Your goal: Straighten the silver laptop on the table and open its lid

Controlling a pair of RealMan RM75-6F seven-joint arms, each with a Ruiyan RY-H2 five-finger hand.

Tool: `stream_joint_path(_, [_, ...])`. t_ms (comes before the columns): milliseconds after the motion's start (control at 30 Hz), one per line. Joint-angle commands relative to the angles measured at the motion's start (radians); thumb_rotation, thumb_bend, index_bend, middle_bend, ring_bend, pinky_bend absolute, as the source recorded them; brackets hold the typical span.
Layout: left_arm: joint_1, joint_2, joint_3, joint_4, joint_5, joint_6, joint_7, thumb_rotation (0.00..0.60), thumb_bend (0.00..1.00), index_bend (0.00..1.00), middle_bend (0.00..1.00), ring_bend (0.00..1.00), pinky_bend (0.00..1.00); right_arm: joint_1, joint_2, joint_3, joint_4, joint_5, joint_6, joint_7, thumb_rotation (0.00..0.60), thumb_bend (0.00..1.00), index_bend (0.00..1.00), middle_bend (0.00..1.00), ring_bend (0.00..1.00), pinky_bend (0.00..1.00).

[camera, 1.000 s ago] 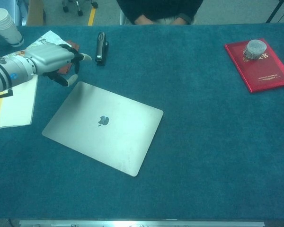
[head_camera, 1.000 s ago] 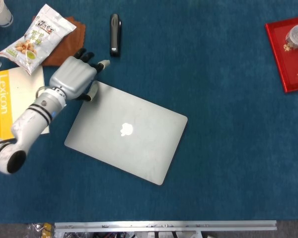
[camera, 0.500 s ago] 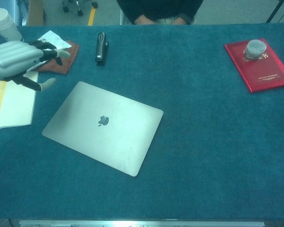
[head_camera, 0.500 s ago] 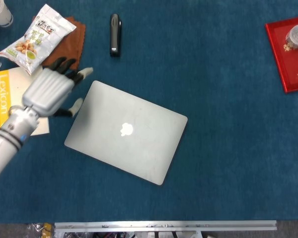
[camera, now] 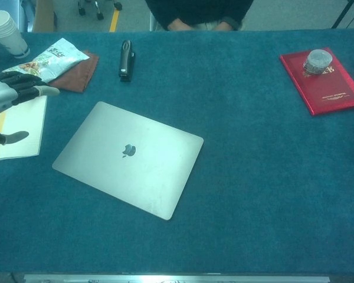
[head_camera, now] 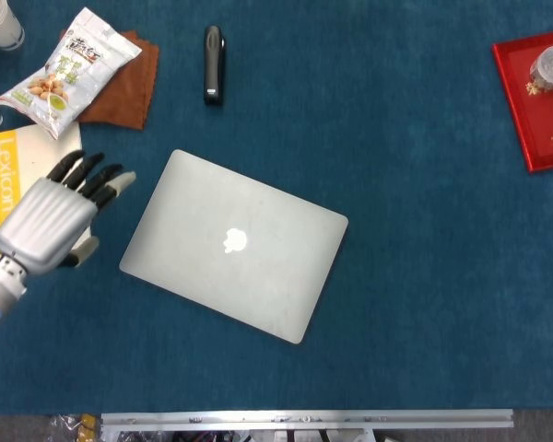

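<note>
This looks like an office or a work room. A big table (camera: 253, 194) is covered in blue-green cloth. On it lie desk things: a silver laptop (camera: 128, 158), a black stapler (camera: 126, 59), a yellow and white book (head_camera: 7, 180) and a red book (camera: 321, 82) with a small round jar (camera: 316, 60) on top. There is also a snack bag (head_camera: 66, 69) on a brown cloth (head_camera: 129, 87) and a paper cup (camera: 7, 32), like someone's break. Past the far edge of the table, a person (camera: 199, 13) in dark clothes sits with hands together. Behind them is a smooth floor with a yellow line (camera: 114, 19) and the wheels of a rolling chair (camera: 97, 7).
</note>
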Motion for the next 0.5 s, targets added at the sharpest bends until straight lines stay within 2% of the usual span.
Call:
stream_joint_path(33, [0.020, 0.002, 0.019, 0.015, 0.049, 0.021, -0.004, 0.600, 0.32, 0.03, 0.06, 0.00, 0.06, 0.009, -0.002, 0.008, -0.008, 0.004, -0.002, -0.015, 0.600, 0.01, 0.00, 0.10, 0.00, 0.24])
stream_joint_path(333, [0.054, -0.031, 0.071, 0.077, 0.202, 0.050, -0.033, 0.600, 0.32, 0.01, 0.04, 0.00, 0.06, 0.018, -0.004, 0.016, -0.027, 0.017, -0.004, -0.050, 0.600, 0.00, 0.00, 0.10, 0.00, 0.24])
stream_joint_path(500, [0.075, -0.072, 0.085, 0.097, 0.233, 0.041, -0.013, 0.600, 0.32, 0.00, 0.03, 0.00, 0.06, 0.026, -0.006, 0.018, -0.033, 0.019, -0.007, -0.064, 0.600, 0.00, 0.01, 0.10, 0.00, 0.24])
